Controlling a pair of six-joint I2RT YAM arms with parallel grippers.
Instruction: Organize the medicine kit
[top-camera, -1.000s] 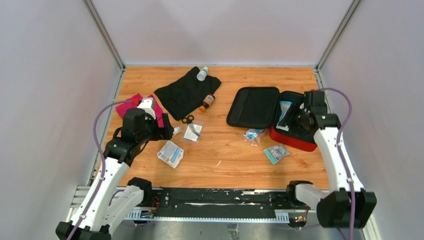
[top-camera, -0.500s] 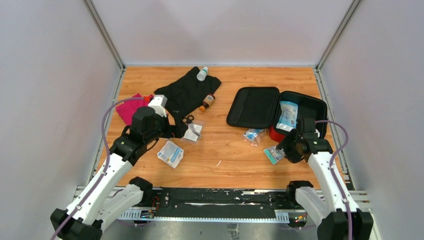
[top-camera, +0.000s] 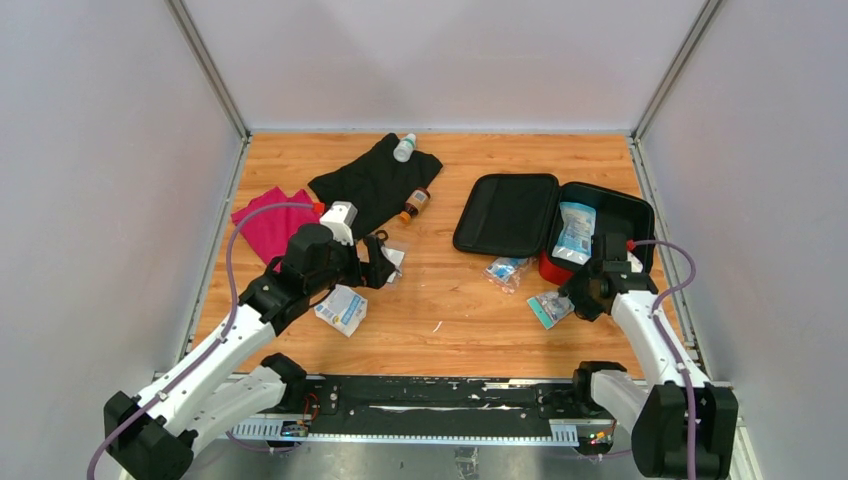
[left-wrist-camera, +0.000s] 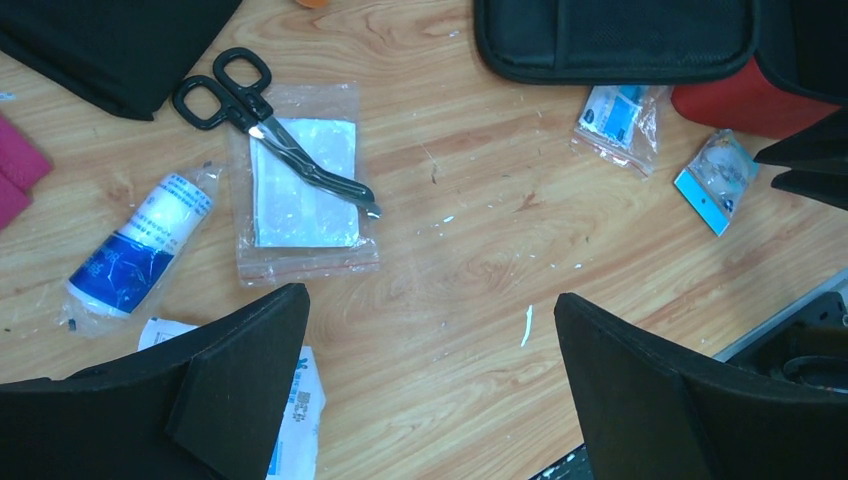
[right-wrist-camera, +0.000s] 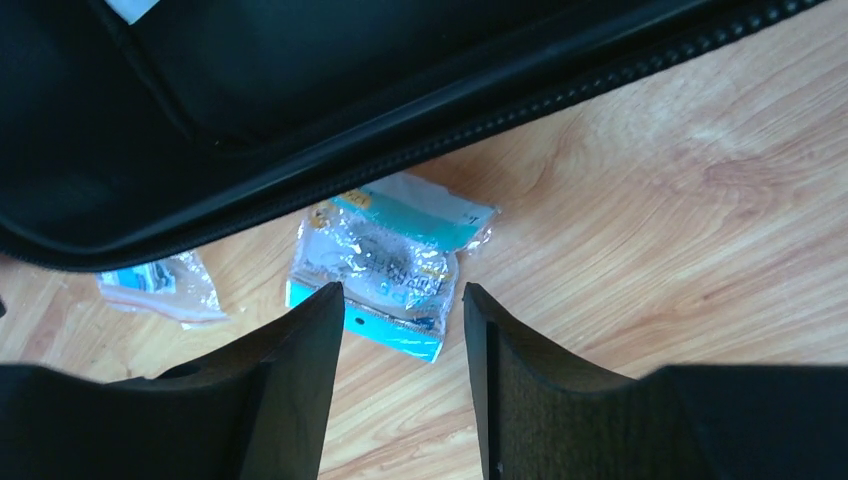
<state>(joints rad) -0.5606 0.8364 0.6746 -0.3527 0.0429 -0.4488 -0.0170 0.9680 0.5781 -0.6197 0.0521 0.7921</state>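
You have one packet (top-camera: 575, 230) in the medicine kit (top-camera: 507, 215); the rest lies on the tabletop (top-camera: 455, 305). Left gripper (left-wrist-camera: 428, 305) and right gripper (right-wrist-camera: 400, 295): jaws spread, empty.

I have the medicine kit (top-camera: 507, 215) unzipped and lying flat, near the black cloth (top-camera: 375, 185), to its right and not touching it. It is a rounded-square soft case, red outside, black lining. The lid half is on the side toward the cloth, lining up, bare. The deeper base half is on the far side from the cloth, with red wall showing along its near edge. One white-and-blue packet (top-camera: 575, 230) lies inside the base.
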